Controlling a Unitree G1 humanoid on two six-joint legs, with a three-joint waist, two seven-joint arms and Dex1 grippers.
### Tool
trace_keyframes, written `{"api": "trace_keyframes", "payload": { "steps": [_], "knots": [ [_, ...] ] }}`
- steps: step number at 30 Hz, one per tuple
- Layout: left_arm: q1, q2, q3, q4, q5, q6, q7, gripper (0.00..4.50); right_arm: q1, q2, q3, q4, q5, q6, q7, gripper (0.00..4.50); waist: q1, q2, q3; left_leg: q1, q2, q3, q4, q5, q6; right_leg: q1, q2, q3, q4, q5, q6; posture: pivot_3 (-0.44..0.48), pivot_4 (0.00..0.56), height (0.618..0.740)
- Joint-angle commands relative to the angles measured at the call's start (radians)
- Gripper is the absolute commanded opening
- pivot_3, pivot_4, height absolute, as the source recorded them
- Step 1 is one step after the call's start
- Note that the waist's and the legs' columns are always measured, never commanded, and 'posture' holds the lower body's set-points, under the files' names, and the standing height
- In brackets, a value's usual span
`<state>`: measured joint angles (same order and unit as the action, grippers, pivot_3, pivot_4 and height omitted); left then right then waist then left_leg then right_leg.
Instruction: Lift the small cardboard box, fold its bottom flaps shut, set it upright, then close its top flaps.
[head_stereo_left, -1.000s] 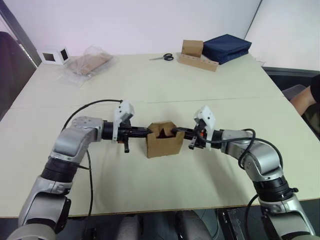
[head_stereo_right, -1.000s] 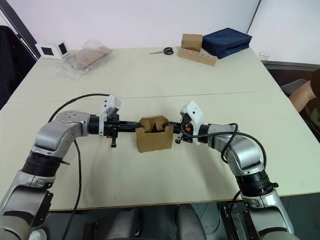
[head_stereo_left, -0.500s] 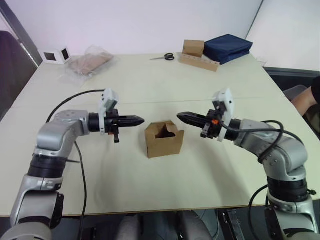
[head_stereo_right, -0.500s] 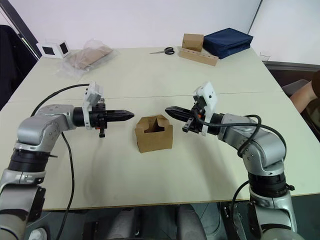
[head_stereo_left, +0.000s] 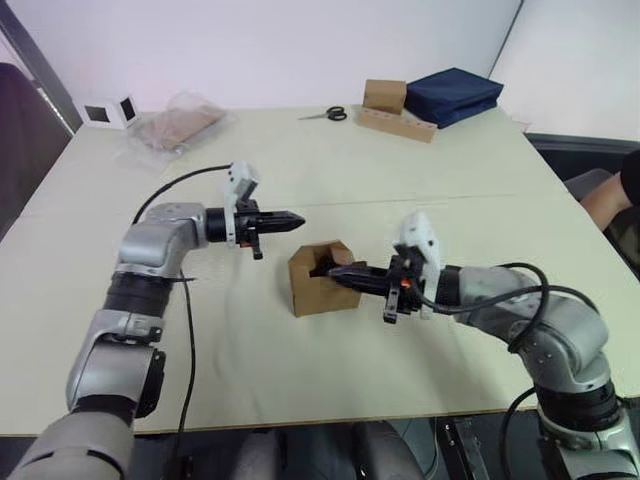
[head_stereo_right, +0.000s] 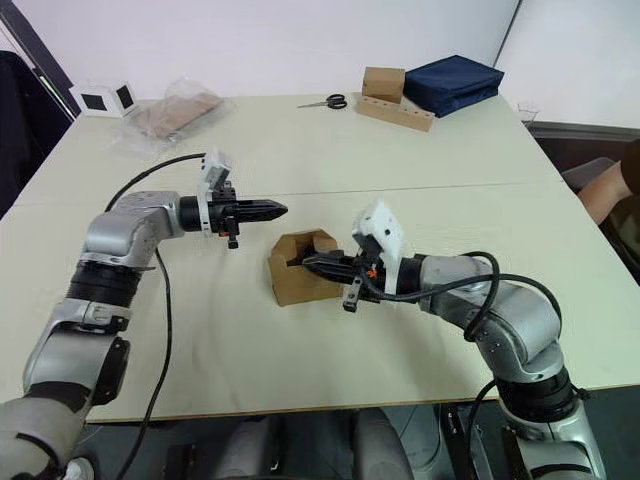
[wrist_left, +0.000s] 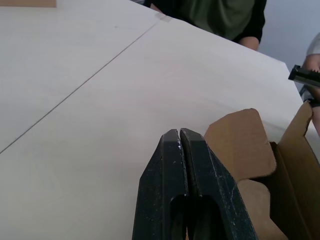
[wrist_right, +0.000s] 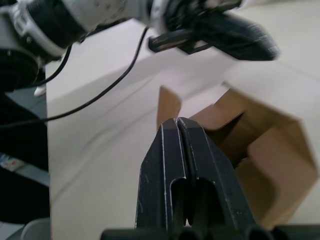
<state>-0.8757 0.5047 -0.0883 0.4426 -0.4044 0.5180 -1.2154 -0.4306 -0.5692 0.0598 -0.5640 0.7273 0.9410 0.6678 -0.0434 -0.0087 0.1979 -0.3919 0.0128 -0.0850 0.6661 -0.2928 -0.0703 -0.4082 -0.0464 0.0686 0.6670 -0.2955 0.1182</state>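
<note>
Half a second back both grippers hung well off the small cardboard box (head_stereo_left: 322, 279), one either side; now the right gripper (head_stereo_left: 331, 270) has swung in, fingers pressed together on nothing, tips reaching over the carton's right wall and poking into its open top; the left gripper (head_stereo_left: 297, 217) has lifted up and back, fingers likewise clenched empty, hovering just behind and left of the carton, not touching it; the carton itself has not budged, upright on the table (head_stereo_left: 300, 160), near the middle of the front half, top flaps (head_stereo_right: 305, 243) partly up, one rounded flap showing beside the left fingertips (wrist_left: 180, 137) in the left wrist view; bottom flaps hidden underneath, cannot tell how they sit; count: one small carton in play, two grippers, both closed; at the far edge one squarer brown box (head_stereo_left: 385, 95) standing on one long cardboard strip (head_stereo_left: 398, 124), one pair of scissors (head_stereo_left: 326, 114) just left of it, one dark blue bag (head_stereo_left: 453, 94) to its right; far left one clear plastic bag of cardboard (head_stereo_left: 176, 126) and one small white cube (head_stereo_left: 111, 110) beside it; one person's arm (head_stereo_left: 606, 200) at the right edge, off the table.
</note>
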Motion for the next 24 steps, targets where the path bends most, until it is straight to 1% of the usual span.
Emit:
{"api": "trace_keyframes", "payload": {
  "steps": [1,9,13,17,24],
  "knots": [
    [-0.039,-0.009,0.010,0.017,0.008,-0.031,-0.023,0.01,-0.005,0.006,0.025,-0.002,-0.027,-0.041,0.000,0.00,-0.001,0.000,0.000,0.000,0.000,0.000,0.000,0.000,0.000,0.000,0.000,0.000,0.000,0.000,0.000,0.000,0.150,0.740],
    [-0.045,-0.052,-0.035,0.153,0.084,-0.131,-0.062,0.01,-0.014,0.007,0.054,0.032,-0.056,-0.064,0.012,0.00,0.001,0.000,0.000,0.000,0.000,0.000,0.000,0.000,0.000,0.000,0.000,0.000,0.000,0.000,0.000,0.000,0.150,0.740],
    [-0.061,-0.089,-0.055,0.222,0.118,-0.181,-0.085,0.01,-0.025,0.013,0.070,0.061,-0.077,-0.078,0.020,0.00,0.001,0.000,0.000,0.000,0.000,0.000,0.000,0.000,0.000,0.000,0.000,0.000,0.000,0.000,0.000,0.000,0.150,0.740],
    [-0.071,-0.111,-0.067,0.258,0.148,-0.223,-0.113,0.01,-0.037,0.020,0.081,0.094,-0.091,-0.088,0.030,0.00,0.000,0.000,0.000,0.000,0.000,0.000,0.000,0.000,0.000,0.000,0.000,0.000,0.000,0.000,0.000,0.000,0.150,0.740],
    [-0.074,-0.119,-0.066,0.276,0.169,-0.249,-0.140,0.01,-0.043,0.034,0.098,0.146,-0.114,-0.105,0.050,0.00,-0.001,0.000,0.000,0.000,0.000,0.000,0.000,0.000,0.000,0.000,0.000,0.000,0.000,0.000,0.000,0.000,0.150,0.740]
  ]
}}
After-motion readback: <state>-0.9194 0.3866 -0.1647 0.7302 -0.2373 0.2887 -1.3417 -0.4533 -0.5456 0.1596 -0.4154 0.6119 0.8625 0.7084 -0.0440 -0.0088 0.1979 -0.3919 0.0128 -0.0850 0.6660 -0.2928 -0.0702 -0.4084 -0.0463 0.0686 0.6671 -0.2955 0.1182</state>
